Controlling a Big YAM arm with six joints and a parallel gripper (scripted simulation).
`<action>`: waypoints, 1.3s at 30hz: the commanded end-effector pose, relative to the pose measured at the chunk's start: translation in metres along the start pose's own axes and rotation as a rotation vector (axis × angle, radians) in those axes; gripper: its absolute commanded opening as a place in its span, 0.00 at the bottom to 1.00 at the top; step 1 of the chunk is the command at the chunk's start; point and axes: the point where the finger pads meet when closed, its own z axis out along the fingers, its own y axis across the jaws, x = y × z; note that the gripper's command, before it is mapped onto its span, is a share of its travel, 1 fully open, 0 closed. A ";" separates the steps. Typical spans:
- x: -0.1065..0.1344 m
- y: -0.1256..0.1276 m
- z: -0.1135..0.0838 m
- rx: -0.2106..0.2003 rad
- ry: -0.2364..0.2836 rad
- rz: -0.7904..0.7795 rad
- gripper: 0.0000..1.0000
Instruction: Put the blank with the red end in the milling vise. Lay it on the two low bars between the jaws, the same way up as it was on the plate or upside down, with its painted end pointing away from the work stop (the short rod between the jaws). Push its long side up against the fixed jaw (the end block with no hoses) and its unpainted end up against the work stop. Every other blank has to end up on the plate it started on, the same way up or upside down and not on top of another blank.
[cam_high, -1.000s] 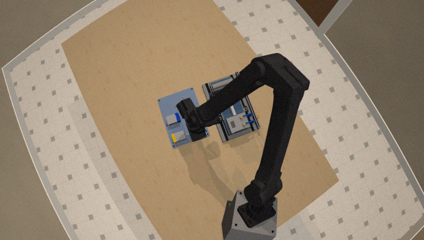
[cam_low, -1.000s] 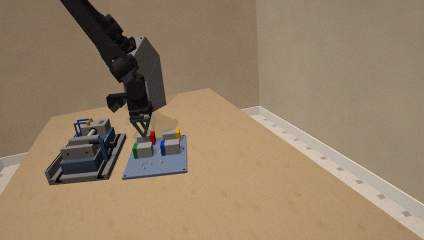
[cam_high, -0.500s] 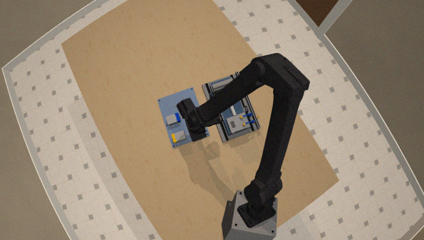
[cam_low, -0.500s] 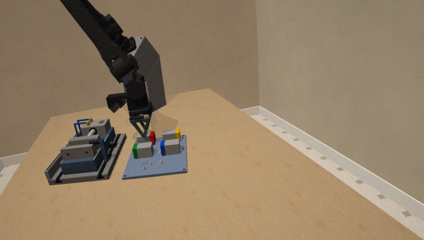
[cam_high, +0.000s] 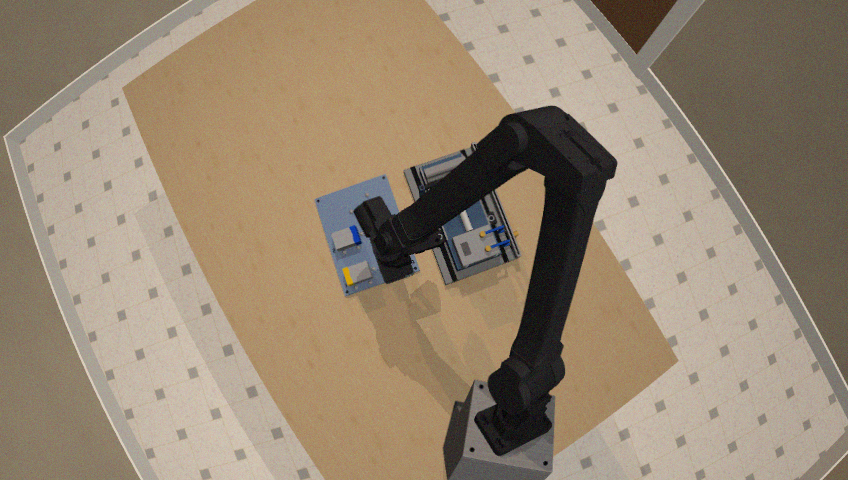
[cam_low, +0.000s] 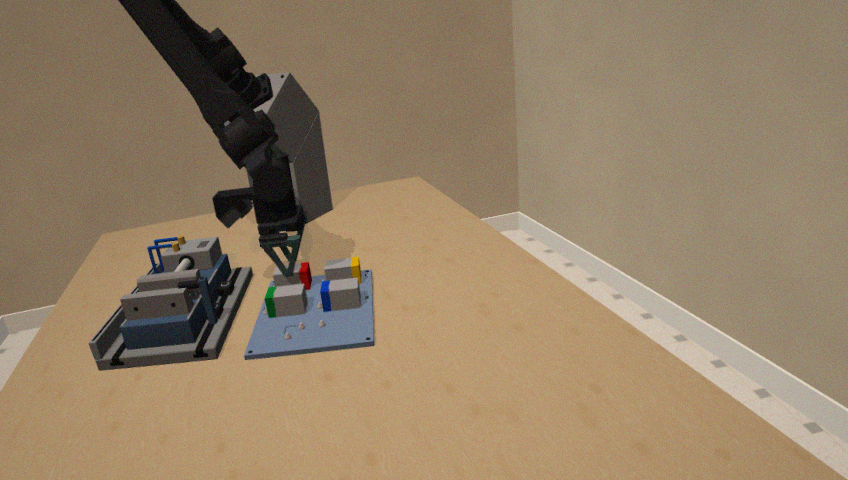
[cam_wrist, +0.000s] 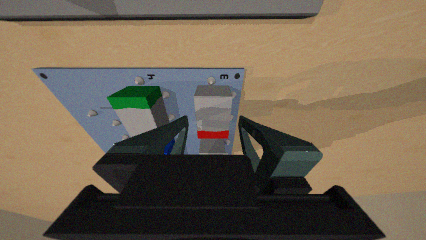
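Note:
The red-ended blank (cam_low: 305, 275) (cam_wrist: 213, 102) lies on the blue plate (cam_high: 339, 199) (cam_low: 315, 346) (cam_wrist: 70, 85). In the wrist view its red end points toward the gripper body. My gripper (cam_low: 290, 272) (cam_wrist: 213, 120) is open, pointing down, with one finger on each long side of this blank; nothing is gripped. In the top view the arm hides this blank and the fingers. The milling vise (cam_high: 461, 274) (cam_low: 166, 359) stands beside the plate. Its fixed jaw (cam_low: 155, 304) is the end block without hoses. The space between the jaws is mostly hidden; I see no blank there.
The green-ended blank (cam_low: 290, 300) (cam_wrist: 134, 117) is close beside one finger. The blue-ended (cam_high: 343, 238) (cam_low: 345, 294) and yellow-ended (cam_high: 360, 271) (cam_low: 338, 268) blanks also lie on the plate. Small pegs stand on the plate. Blue hoses (cam_high: 498, 243) rise from the vise's other end block.

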 end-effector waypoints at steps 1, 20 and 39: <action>-0.002 0.005 0.008 -0.008 -0.001 0.007 0.64; -0.002 0.003 0.015 -0.005 -0.002 0.006 0.64; -0.002 0.005 0.016 -0.009 -0.002 0.010 0.64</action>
